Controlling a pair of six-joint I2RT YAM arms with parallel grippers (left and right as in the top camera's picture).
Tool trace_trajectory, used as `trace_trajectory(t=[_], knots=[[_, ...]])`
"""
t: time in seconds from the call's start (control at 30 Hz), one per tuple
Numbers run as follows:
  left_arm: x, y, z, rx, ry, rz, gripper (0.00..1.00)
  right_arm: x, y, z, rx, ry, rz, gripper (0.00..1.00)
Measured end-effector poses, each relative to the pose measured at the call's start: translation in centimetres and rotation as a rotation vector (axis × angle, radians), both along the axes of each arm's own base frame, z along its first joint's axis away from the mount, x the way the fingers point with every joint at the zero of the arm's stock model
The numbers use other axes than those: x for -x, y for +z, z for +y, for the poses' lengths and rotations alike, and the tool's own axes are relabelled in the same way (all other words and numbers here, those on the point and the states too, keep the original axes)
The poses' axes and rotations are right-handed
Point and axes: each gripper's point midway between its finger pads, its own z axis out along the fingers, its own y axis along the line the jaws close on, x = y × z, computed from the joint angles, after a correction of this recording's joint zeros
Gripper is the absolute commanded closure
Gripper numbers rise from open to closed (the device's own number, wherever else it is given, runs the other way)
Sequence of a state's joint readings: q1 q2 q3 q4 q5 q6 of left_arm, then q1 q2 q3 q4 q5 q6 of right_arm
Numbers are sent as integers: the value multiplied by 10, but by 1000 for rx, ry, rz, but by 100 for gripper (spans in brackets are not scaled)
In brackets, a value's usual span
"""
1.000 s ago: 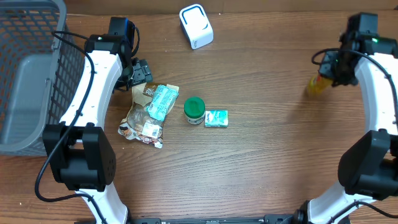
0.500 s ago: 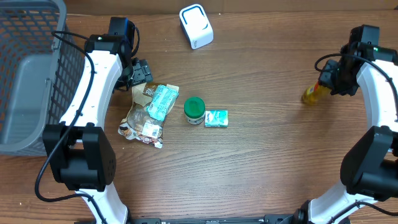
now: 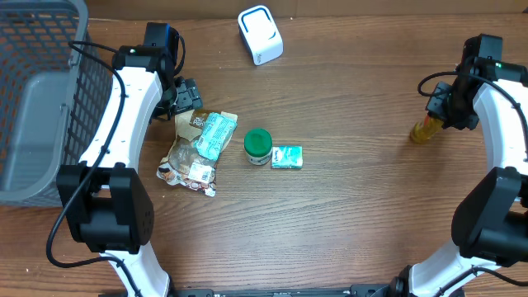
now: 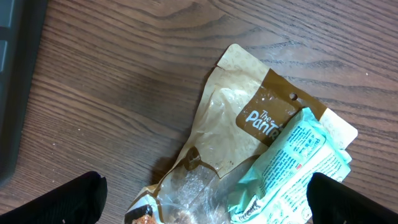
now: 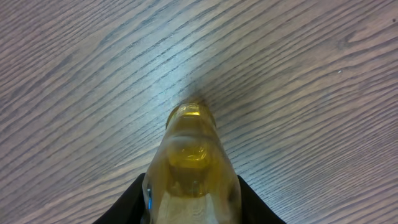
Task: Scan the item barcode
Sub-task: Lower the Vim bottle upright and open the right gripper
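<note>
Overhead view of a wood table (image 3: 363,206) w/ two arms. The right gripper (image 3: 439,118), at the right edge, pinches a yellow bottle (image 3: 423,130) between its fingers. The bottle's long axis runs from the gripper down and toward the near left. Its free end is at or just above the wood; can't tell which. No barcode shows in any view.

The white scanner (image 3: 260,35) sits at the far edge, approx. centre, well apart from the bottle and to its far left. Judgement: the bottle must travel left and far, then turn its label to the scanner. Bare wood lies between them, so nothing blocks that path.

The left gripper (image 3: 186,99) is closer to the scanner, spread wide and holding nothing, just above a snack bag (image 3: 188,153). On the bag is a teal pouch (image 3: 214,134), and beside it are a green-lid jar (image 3: 258,146) and a small teal box (image 3: 287,157), all near-left of the path. A wire basket (image 3: 49,33) is at far left.
</note>
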State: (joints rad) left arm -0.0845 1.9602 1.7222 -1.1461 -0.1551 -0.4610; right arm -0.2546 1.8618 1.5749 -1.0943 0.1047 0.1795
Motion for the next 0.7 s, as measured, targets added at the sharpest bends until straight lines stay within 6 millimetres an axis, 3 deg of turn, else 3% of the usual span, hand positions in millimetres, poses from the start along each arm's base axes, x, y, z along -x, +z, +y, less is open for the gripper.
trace_trajectory(t=[0.13, 0.27, 0.47, 0.7], knots=[[0, 0, 0, 0, 0, 0, 0, 1, 0, 0, -1, -1, 2, 60], [0, 0, 0, 0, 0, 0, 0, 1, 0, 0, -2, -5, 5, 42], [0, 0, 0, 0, 0, 0, 0, 1, 0, 0, 2, -4, 6, 26], [0, 0, 0, 0, 0, 0, 0, -11, 3, -5, 24, -6, -45, 20]])
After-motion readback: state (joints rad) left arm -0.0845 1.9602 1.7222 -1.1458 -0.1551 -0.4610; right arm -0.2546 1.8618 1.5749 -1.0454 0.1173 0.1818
